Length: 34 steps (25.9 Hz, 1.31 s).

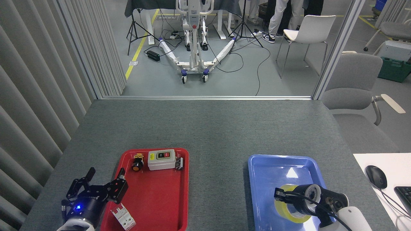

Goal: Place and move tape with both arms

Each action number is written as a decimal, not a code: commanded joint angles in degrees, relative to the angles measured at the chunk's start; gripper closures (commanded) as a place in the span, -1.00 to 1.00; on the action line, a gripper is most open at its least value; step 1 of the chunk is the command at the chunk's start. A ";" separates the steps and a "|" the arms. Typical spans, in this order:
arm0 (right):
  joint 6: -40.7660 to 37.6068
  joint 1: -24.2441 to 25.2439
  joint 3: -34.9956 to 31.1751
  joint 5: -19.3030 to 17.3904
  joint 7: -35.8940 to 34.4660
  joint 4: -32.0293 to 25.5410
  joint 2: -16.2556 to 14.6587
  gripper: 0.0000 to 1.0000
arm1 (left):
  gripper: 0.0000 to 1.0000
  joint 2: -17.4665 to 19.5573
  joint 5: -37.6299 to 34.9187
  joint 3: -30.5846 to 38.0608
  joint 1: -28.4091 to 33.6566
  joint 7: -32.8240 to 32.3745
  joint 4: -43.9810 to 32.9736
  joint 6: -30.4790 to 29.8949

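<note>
Lower right: the tape [290, 210] is being placed in the blue tray [266, 170] by the right gripper [280, 195], grip unclear; release comes next. Left gripper [104, 184] spread wide, empty.

No legible txt; labels on switch box [161, 159] too small.

A grey table [205, 128] carries a red tray [154, 205] and blue tray [260, 179].

A robotics lab, seen over a grey work table [205, 128].
Beyond it, a wheeled white rig [193, 48], tripods [136, 29] and floor cables [244, 61] are seen; office chairs [353, 83] and yellow floor tape [138, 48] are set around.
</note>
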 commanded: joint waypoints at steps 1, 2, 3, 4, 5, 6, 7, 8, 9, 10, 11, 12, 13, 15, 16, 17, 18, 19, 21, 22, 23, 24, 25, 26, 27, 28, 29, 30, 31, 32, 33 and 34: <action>0.78 -0.79 0.09 1.20 -0.60 1.30 0.04 0.95 | -0.99 0.05 0.12 -0.07 -1.48 0.01 1.74 -1.30; 0.78 -0.79 0.09 1.55 -0.69 1.56 -0.13 0.92 | -0.99 -0.12 0.12 0.02 -1.57 -0.08 1.92 -1.65; 0.78 -0.96 0.09 1.81 -0.69 1.65 -0.22 0.89 | -0.99 -0.21 0.12 0.02 -1.74 -0.08 2.45 -1.82; 0.78 -1.23 0.09 1.99 -0.78 1.74 -0.31 0.84 | -0.99 -0.30 0.12 0.02 -2.18 -0.08 2.89 -2.00; 0.78 -1.23 0.18 2.25 -0.86 1.74 -0.31 0.80 | -0.99 -0.21 0.12 0.02 -2.62 -0.08 3.15 -2.09; 0.78 -1.23 0.18 2.69 -1.13 1.74 -0.31 0.71 | -0.99 -0.30 0.12 0.02 -2.71 -0.08 3.33 -2.09; 0.78 -1.14 0.18 3.31 -1.48 1.83 -0.22 0.56 | -0.99 -0.21 0.12 0.02 -2.71 -0.08 3.41 -2.09; 0.78 -1.05 0.18 3.92 -1.83 1.83 -0.31 0.32 | -0.99 -0.21 0.12 0.02 -2.71 -0.08 3.41 -2.09; 0.78 -0.87 0.18 4.19 -2.09 1.74 -0.22 0.09 | -0.99 -0.30 0.12 0.02 -2.71 -0.08 3.41 -2.09; 0.78 -0.87 0.18 4.36 -2.10 1.74 -0.13 -0.08 | -0.99 -0.30 0.12 0.02 -2.80 -0.08 3.50 -2.09; 0.78 -0.79 0.18 4.36 -2.10 1.74 -0.13 -0.24 | -0.99 -0.30 0.12 0.02 -2.71 -0.08 3.50 -2.09; 0.78 -0.79 0.18 4.36 -2.18 1.83 -0.22 -0.53 | -0.99 -0.39 0.12 0.02 -2.80 0.01 3.59 -2.09; 0.78 -0.70 0.18 4.36 -2.36 1.83 -0.22 -0.93 | -0.99 -0.39 0.12 -0.07 -2.80 0.01 3.50 -2.09; 0.69 -0.70 0.18 4.36 -2.53 1.74 -0.22 -1.00 | -0.99 -0.39 0.12 0.02 -2.80 0.01 3.50 -2.18; 0.52 -0.61 0.18 4.36 -2.62 1.74 -0.22 -1.00 | -0.99 -0.39 0.12 0.02 -2.80 0.01 3.41 -2.09; 0.52 -0.61 0.18 4.36 -2.62 1.74 -0.22 -1.00 | -0.99 -0.39 0.12 0.02 -2.80 0.01 3.41 -2.09; 0.52 -0.61 0.18 4.27 -2.62 1.74 -0.22 -1.00 | -0.99 -0.39 0.12 0.02 -2.80 0.18 3.41 -2.09; 0.34 -0.61 0.18 4.27 -2.71 1.74 -0.22 -1.00 | -0.99 -0.39 0.12 -0.07 -2.80 0.45 3.41 -2.09; -0.10 -0.52 -0.08 4.36 -4.91 1.56 0.04 -1.00 | -0.99 -0.30 0.12 -0.07 -2.53 0.89 3.41 -2.09; -0.19 -0.26 -0.52 4.36 -7.45 1.39 0.13 -1.00 | -0.99 -0.30 0.12 -0.07 -2.45 0.89 3.41 -2.09; -0.54 0.27 -0.87 4.45 -11.05 1.39 0.13 -1.00 | -0.99 -0.30 0.12 -0.07 -2.45 0.80 3.41 -2.09; -1.68 0.97 -1.84 4.62 -15.54 1.30 0.22 -1.00 | -0.99 -0.30 0.12 -0.07 -2.36 0.89 3.41 -2.09; -3.96 2.29 -3.77 4.71 -21.07 1.30 0.31 -1.00 | -0.99 -0.30 0.12 -0.16 -2.36 0.89 3.41 -2.09; -7.39 4.22 -5.88 4.98 -27.31 1.39 0.40 -1.00 | -0.99 -0.30 0.12 -0.16 -2.36 0.80 3.50 -2.09; -11.26 6.24 -7.90 5.42 -34.26 1.47 0.75 -1.00 | -0.99 -0.30 0.12 -0.16 -2.27 0.89 3.50 -2.09; -14.69 7.74 -9.66 6.38 -40.33 1.39 1.01 -1.00 | -0.99 -0.39 0.12 -0.16 -2.18 0.89 3.50 -2.09; -18.47 9.23 -11.33 7.88 -47.27 1.39 1.19 -1.00 | -0.99 -0.39 0.12 -0.16 -2.18 0.89 3.50 -2.09; -21.28 10.73 -12.56 9.46 -53.77 1.39 1.36 -1.00 | -0.99 -0.39 0.12 -0.16 -2.18 0.89 3.50 -2.09; -23.30 12.22 -13.62 10.78 -59.74 1.39 1.89 -1.00 | -0.99 -0.39 0.12 -0.16 -2.18 0.89 3.50 -2.09; -24.44 13.27 -14.41 11.74 -64.32 1.39 2.33 -1.00 | -0.99 -0.47 0.12 -0.16 -2.18 0.89 3.50 -2.09; -24.88 13.98 -14.76 12.45 -67.04 1.39 2.68 -1.00 | -0.99 -0.47 0.12 -0.16 -2.27 0.89 3.50 -2.09; -24.97 14.33 -14.85 13.06 -67.75 1.47 2.86 -1.00 | -0.99 -0.56 0.12 -0.07 -2.27 0.89 3.50 -2.09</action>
